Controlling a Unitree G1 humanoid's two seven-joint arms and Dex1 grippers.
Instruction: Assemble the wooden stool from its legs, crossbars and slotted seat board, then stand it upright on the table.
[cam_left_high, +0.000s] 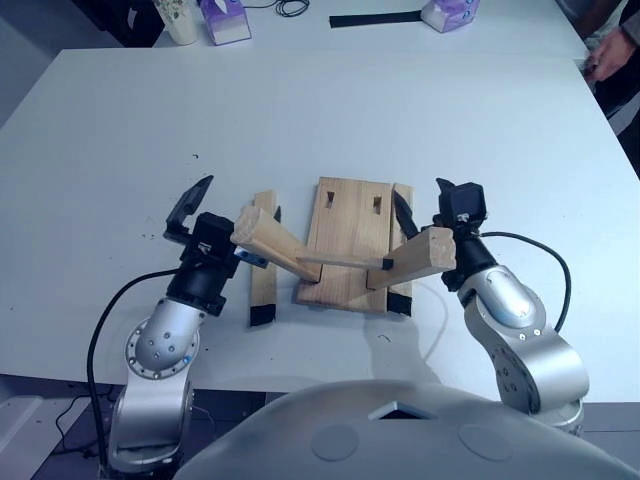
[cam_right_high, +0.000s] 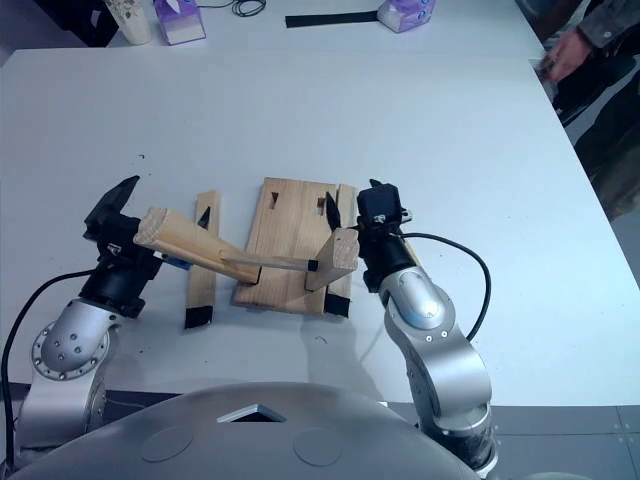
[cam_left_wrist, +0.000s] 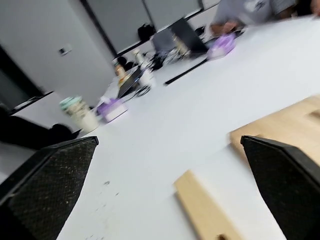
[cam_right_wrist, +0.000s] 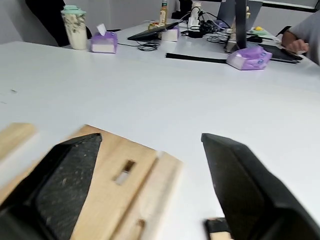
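Tissue box (cam_right_wrist: 103, 44) holds a tissue (cam_right_wrist: 101, 29); seat board (cam_left_high: 345, 218) lies flat

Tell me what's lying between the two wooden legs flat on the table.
The slotted seat board lies flat between the left flat leg and the right flat leg, as the right eye view shows.

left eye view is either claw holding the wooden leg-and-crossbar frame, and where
Seemingly nothing: left claw and right claw are open; the pale wooden leg-and-crossbar frame just leans by them.
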